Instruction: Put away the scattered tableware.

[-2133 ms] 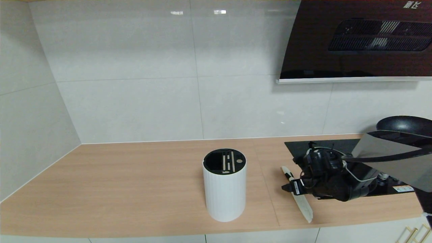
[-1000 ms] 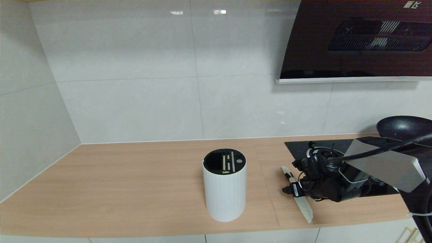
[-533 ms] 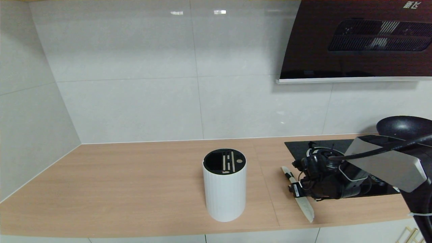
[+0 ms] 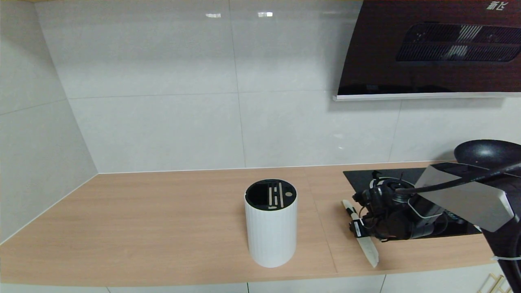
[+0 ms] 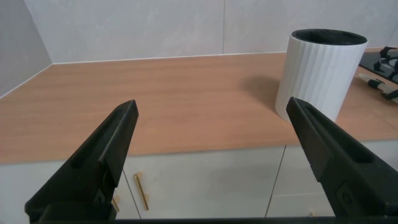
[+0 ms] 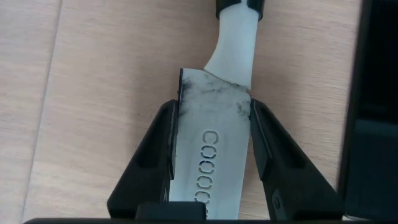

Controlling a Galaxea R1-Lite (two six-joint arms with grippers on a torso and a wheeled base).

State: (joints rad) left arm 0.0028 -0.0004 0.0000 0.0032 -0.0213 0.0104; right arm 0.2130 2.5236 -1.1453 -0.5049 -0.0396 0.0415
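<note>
A white knife (image 4: pixel 368 250) with a black-ringed handle lies on the wooden counter (image 4: pixel 163 219), right of the white ribbed cylinder holder (image 4: pixel 271 228) with its slotted black top. My right gripper (image 4: pixel 360 230) sits low over the knife. In the right wrist view its black fingers (image 6: pixel 158 155) press both edges of the knife blade (image 6: pixel 214 124), so the right gripper (image 6: pixel 213 149) is shut on it. My left gripper (image 5: pixel 211 162) hangs open in front of the counter edge, well left of the holder (image 5: pixel 320 71), holding nothing.
A black cooktop (image 4: pixel 366 179) lies just behind the right gripper, with a black pan (image 4: pixel 484 151) at its far right. A dark range hood (image 4: pixel 431 49) hangs above. Tiled walls close the back and left. Cabinet fronts with gold handles (image 5: pixel 142 190) are below the counter.
The right gripper settled lower and slightly right over the knife and closed on the blade. The knife shifted a little. The holder stayed put.
</note>
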